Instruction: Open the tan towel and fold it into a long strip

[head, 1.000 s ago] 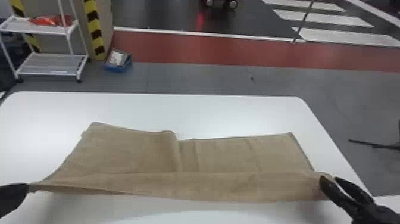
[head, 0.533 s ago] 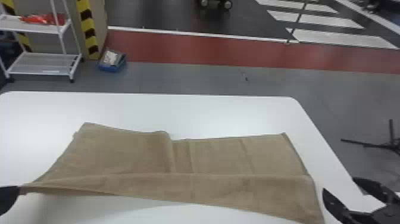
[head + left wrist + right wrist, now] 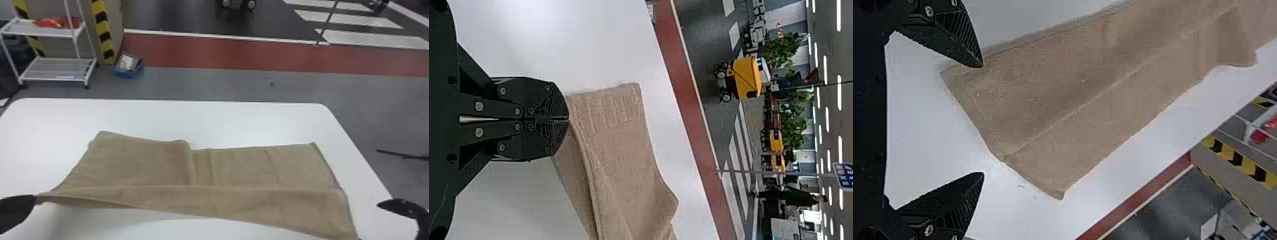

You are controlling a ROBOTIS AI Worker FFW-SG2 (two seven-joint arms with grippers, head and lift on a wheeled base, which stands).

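Right gripper (image 3: pixel 983 120): spread apart, tan towel (image 3: pixel 1053 95) just released beside it
Left gripper (image 3: pixel 569 119): clamped on opposite corner
Bench (image 3: pixel 223 121): carries tan towel between both grippers
Fold: unfinished, likely needs regrip

White table (image 3: pixel 249 123), rounded corners; tan towel (image 3: pixel 146 162) lying on it, creased.

Comes in black throughout, with flat, tapering fingers (image 3: pixel 959 31) ribbed on the inside, small silvery screws (image 3: pixel 479 106), and round dark holes (image 3: pixel 451 80) dotting the broader housing (image 3: pixel 441 130).
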